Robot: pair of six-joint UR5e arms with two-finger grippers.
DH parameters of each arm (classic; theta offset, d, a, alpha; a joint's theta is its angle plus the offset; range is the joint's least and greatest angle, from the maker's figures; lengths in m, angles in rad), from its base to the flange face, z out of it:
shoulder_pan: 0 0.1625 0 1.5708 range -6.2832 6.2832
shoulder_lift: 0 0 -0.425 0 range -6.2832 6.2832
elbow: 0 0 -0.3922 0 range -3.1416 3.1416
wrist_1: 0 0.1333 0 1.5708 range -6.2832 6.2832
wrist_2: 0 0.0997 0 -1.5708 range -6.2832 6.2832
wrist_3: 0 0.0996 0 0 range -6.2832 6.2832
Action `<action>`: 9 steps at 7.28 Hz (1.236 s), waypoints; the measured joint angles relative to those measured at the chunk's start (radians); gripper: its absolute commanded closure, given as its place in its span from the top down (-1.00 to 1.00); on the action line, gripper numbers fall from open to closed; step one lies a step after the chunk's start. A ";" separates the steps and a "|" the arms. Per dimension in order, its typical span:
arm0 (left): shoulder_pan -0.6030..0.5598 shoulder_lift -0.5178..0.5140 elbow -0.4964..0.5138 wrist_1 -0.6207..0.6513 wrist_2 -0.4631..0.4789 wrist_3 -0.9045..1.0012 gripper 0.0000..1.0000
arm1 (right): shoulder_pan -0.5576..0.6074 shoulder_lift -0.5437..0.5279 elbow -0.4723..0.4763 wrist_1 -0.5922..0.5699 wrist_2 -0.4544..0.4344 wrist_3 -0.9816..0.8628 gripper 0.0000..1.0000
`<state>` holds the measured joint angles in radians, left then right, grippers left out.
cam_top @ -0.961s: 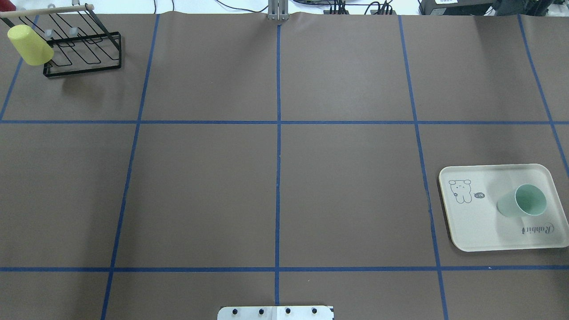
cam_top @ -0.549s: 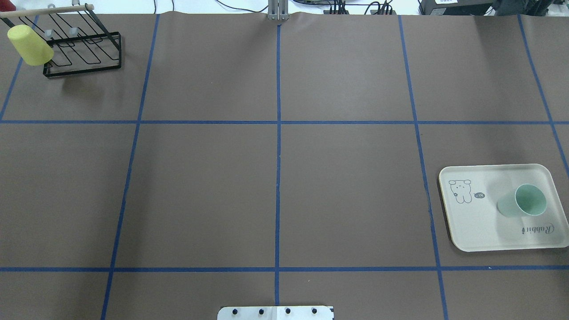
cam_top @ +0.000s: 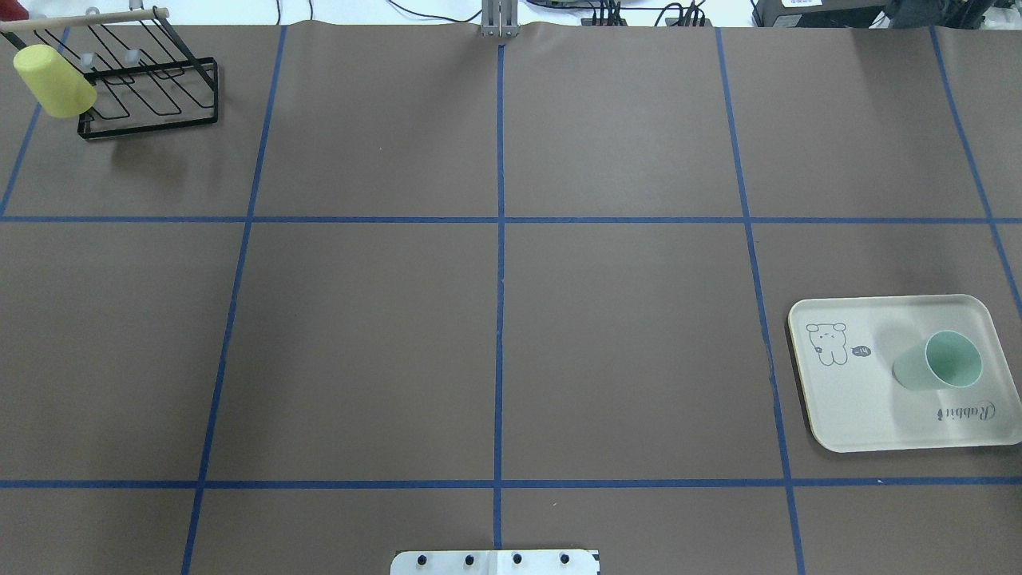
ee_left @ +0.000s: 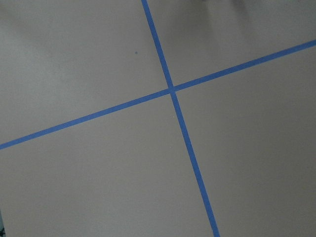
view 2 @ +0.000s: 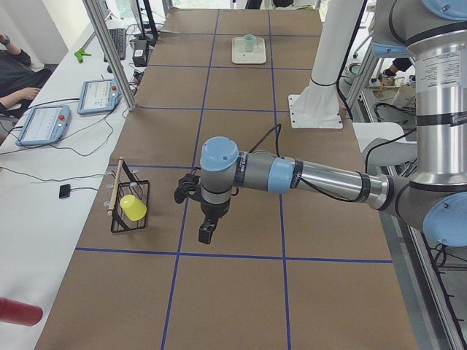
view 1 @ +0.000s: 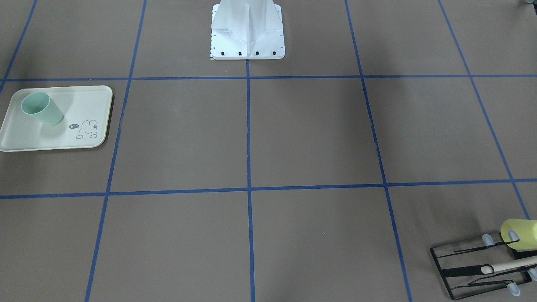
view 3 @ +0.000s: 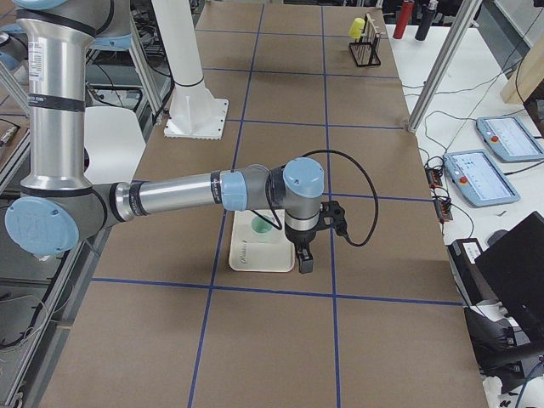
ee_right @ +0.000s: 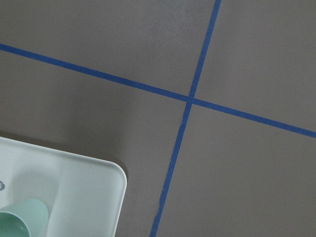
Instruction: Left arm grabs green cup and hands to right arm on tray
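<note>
The pale mint-green cup point(cam_top: 938, 363) stands upright on the cream-white tray point(cam_top: 846, 407) at the table's right side. Both also show in the front-facing view, the cup point(view 1: 42, 110) on the tray point(view 1: 50, 140), and in the right wrist view, where the cup point(ee_right: 19, 219) and the tray's corner point(ee_right: 74, 187) sit at the lower left. The left gripper point(view 2: 205, 235) shows only in the exterior left view, pointing down above the table, far from the cup. The right gripper point(view 3: 303, 266) shows only in the exterior right view, above the bare table, off the tray. I cannot tell whether either is open or shut.
A black wire rack point(cam_top: 152, 88) with a yellow-green cup point(cam_top: 54, 81) hung on it stands at the far left corner. The robot's white base plate point(view 1: 247, 37) sits at the middle of the near edge. Blue tape lines cross the brown table cover.
</note>
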<state>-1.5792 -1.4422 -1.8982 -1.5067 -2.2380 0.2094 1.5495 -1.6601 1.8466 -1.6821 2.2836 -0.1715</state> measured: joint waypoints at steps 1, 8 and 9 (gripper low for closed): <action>-0.001 -0.007 0.003 0.013 -0.002 0.001 1.00 | 0.003 -0.004 0.000 0.000 0.014 0.001 1.00; -0.002 0.030 0.045 0.022 -0.074 -0.068 1.00 | 0.006 0.007 -0.126 0.001 0.046 0.002 1.00; -0.002 0.031 0.038 0.022 -0.084 -0.095 1.00 | 0.006 0.008 -0.148 0.001 0.063 0.001 1.00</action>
<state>-1.5815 -1.4116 -1.8604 -1.4852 -2.3222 0.1148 1.5554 -1.6523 1.6982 -1.6809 2.3466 -0.1704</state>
